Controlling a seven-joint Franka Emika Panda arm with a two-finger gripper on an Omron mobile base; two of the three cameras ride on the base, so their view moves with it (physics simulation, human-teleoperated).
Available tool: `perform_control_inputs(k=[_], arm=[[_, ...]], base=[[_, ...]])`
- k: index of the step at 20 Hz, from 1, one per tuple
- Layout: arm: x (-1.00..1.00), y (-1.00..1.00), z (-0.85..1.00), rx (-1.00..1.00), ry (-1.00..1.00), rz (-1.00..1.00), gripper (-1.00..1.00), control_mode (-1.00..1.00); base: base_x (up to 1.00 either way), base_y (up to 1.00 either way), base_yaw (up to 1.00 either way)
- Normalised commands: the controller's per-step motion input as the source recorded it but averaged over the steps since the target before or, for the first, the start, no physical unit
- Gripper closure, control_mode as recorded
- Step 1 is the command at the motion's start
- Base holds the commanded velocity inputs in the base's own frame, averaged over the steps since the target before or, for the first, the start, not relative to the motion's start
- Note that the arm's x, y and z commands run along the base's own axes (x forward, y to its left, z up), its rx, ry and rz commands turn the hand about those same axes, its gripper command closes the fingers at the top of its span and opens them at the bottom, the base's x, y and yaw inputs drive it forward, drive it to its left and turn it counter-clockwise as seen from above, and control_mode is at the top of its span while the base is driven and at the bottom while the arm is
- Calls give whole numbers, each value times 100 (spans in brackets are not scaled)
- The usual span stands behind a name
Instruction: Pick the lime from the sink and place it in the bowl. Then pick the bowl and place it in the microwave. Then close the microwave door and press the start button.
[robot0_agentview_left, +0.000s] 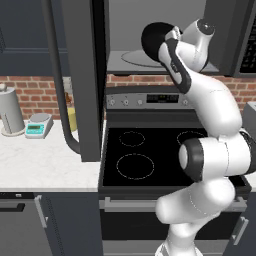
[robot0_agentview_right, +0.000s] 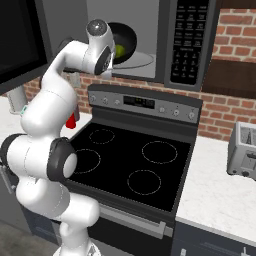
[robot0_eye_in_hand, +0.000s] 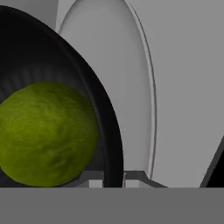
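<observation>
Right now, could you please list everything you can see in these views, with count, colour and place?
lime: one, yellow-green, inside the bowl
bowl: one, black, tilted, inside the microwave over the turntable
microwave: one, dark grey, above the stove
microwave door: one, dark grey, open to the left
stove: one, black, four burners
toaster: one, silver, right counter
kitchen scale: one, grey, left counter
gripper: one, pinching the bowl's rim
</observation>
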Motion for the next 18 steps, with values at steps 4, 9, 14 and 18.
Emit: perform_control_inputs(k=[4, 9, 14, 18], arm=[[45, 0, -10, 0, 2, 4, 100, -100], [36, 0, -14, 0, 1, 4, 100, -100], [30, 0, -12, 0, 2, 2, 100, -100], [21, 0, -7, 0, 0, 0, -100, -100]], base=[[0, 0, 0], [0, 0, 0], [0, 0, 0], [0, 0, 0]])
